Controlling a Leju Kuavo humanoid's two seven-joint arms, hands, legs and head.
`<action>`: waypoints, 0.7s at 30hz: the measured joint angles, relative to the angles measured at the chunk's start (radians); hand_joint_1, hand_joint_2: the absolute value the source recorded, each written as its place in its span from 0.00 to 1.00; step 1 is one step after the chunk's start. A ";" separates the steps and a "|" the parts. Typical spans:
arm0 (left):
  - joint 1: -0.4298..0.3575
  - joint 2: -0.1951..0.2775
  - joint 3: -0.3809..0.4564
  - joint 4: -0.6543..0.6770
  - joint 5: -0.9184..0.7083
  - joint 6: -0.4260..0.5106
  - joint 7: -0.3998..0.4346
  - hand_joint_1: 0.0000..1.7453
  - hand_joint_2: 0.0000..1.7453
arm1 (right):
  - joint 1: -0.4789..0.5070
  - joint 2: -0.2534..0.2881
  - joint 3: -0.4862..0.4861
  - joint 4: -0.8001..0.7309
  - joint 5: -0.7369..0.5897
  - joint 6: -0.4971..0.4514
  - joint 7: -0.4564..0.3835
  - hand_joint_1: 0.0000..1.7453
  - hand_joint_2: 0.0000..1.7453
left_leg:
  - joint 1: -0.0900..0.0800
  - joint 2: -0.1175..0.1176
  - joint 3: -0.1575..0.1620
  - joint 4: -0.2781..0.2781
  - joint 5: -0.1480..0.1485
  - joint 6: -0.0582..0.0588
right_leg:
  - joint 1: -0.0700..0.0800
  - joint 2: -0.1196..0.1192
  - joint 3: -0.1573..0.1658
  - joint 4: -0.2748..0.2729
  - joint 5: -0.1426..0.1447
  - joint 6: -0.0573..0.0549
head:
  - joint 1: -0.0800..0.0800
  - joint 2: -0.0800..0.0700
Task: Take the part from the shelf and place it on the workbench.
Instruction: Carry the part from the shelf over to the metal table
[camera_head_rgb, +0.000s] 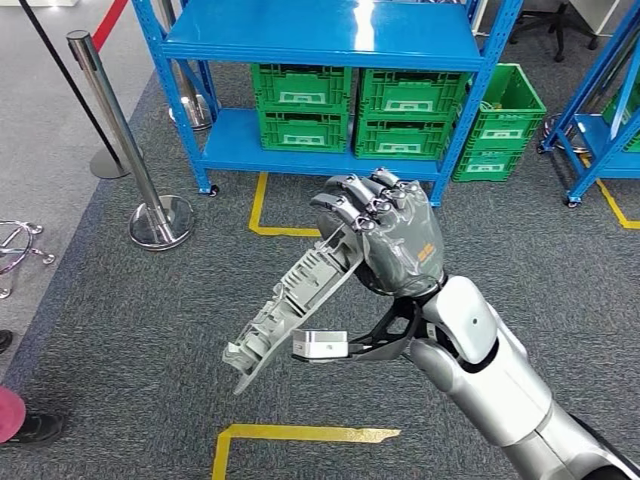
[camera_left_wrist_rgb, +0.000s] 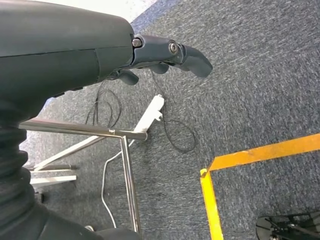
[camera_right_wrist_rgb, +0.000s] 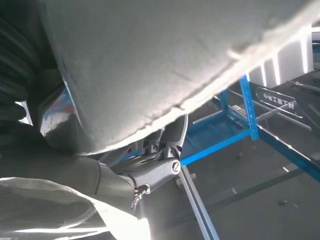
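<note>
- The right hand (camera_head_rgb: 392, 235) is nearest the head camera, raised in front of the body with its fingers (camera_head_rgb: 355, 195) clenched over the upper end of the part (camera_head_rgb: 290, 300), a long grey ribbed plastic piece.
- The part is off the shelf (camera_head_rgb: 332, 35) and in the air. From the fingers it slants down and away to a free end that hangs over the carpet (camera_head_rgb: 151, 330), touching nothing.
- Gripping one end likely leaves the long body to lever downward; I judge the tilt to come from that, and the grasp looks firm enough to carry.
- In the right wrist view the part (camera_right_wrist_rgb: 151, 60) lies close across the lens, with the thumb (camera_right_wrist_rgb: 158, 170) pressed up against its underside, pinching it from the other side.
- The left hand (camera_left_wrist_rgb: 113, 45) hangs low over the carpet with nothing in it. Its fingers (camera_left_wrist_rgb: 188, 55) reach out past the palm, but I cannot tell whether they are spread or drawn in.
- Green crates (camera_head_rgb: 355, 110) sit on the shelf's lower level, beyond the fingers.
- The carry looks under way; the workbench is yet to be reached.
</note>
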 joint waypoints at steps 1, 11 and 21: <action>0.000 0.000 0.000 0.000 0.001 0.000 0.000 0.00 1.00 | -0.001 0.000 0.000 0.000 0.002 -0.001 0.000 1.00 1.00 | -0.001 0.000 -0.001 0.000 0.001 0.002 | -0.001 0.000 -0.001 -0.001 0.002 0.002 | 0.000 0.000; 0.000 0.000 0.001 0.000 0.014 0.000 0.001 0.00 1.00 | -0.005 0.000 0.001 0.000 -0.002 -0.002 0.001 1.00 1.00 | -0.006 0.000 -0.009 0.001 0.011 0.015 | -0.006 0.000 -0.014 -0.004 0.014 0.021 | 0.000 0.000; 0.000 0.000 0.000 0.000 0.023 0.000 0.001 0.00 1.00 | -0.006 0.000 0.001 0.000 -0.023 0.002 0.011 1.00 1.00 | -0.005 0.000 -0.014 0.001 0.017 0.013 | -0.005 0.000 -0.017 0.000 0.018 0.022 | -0.001 0.000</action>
